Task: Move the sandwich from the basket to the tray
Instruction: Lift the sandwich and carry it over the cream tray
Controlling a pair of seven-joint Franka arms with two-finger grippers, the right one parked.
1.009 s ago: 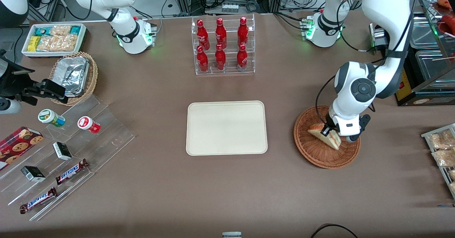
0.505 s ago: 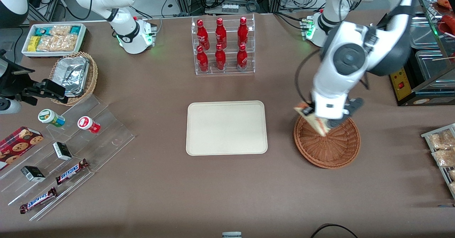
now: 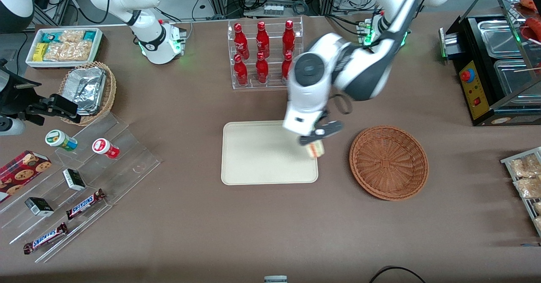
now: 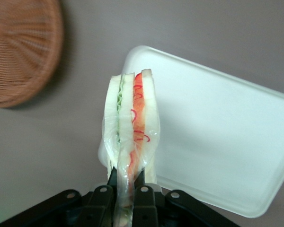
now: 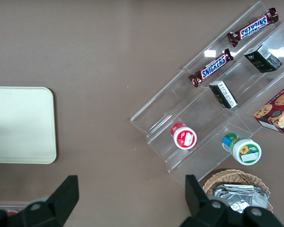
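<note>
My left gripper (image 3: 315,141) is shut on the sandwich (image 3: 316,150), a wrapped white-bread wedge with red-orange and green filling, and holds it in the air over the tray's edge nearest the basket. In the left wrist view the sandwich (image 4: 131,118) stands on edge between the black fingers (image 4: 143,195), above the tray's corner (image 4: 217,123). The cream-white tray (image 3: 262,156) lies at the table's middle. The round reddish-brown wicker basket (image 3: 389,162) lies beside it toward the working arm's end and holds nothing; it also shows in the left wrist view (image 4: 19,47).
A clear rack of red bottles (image 3: 264,54) stands farther from the front camera than the tray. A tan basket of foil containers (image 3: 88,90), a white bin of snacks (image 3: 63,46) and clear steps with snacks (image 3: 76,181) lie toward the parked arm's end. Metal trays (image 3: 507,63) stand at the working arm's end.
My left gripper lifted the sandwich out of the basket and carried it sideways to above the tray's edge. The basket now holds nothing.
</note>
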